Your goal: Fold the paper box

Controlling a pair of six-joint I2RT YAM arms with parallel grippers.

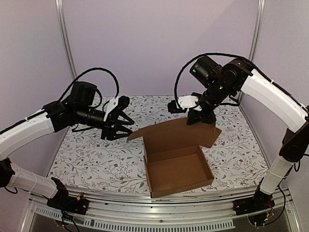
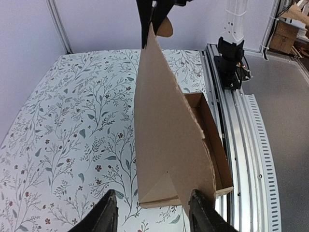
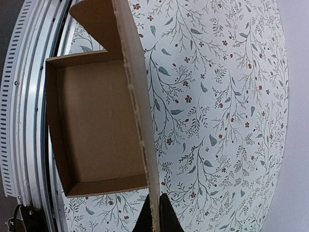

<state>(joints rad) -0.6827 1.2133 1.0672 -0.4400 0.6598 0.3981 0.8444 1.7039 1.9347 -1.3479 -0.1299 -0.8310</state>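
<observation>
Gripping the lid (image 1: 169, 131) of the paper box (image 1: 176, 166), the right pincer (image 1: 195, 118) holds it raised for closing; the left pincer (image 1: 124, 129) hovers wide just beside the lid's corner.

Table (image 1: 87, 159): you see a white top with little leaves and flowers | On it: one brown paper box (image 1: 176, 166), open on top | Where: near your front edge, a bit right of the middle
</observation>
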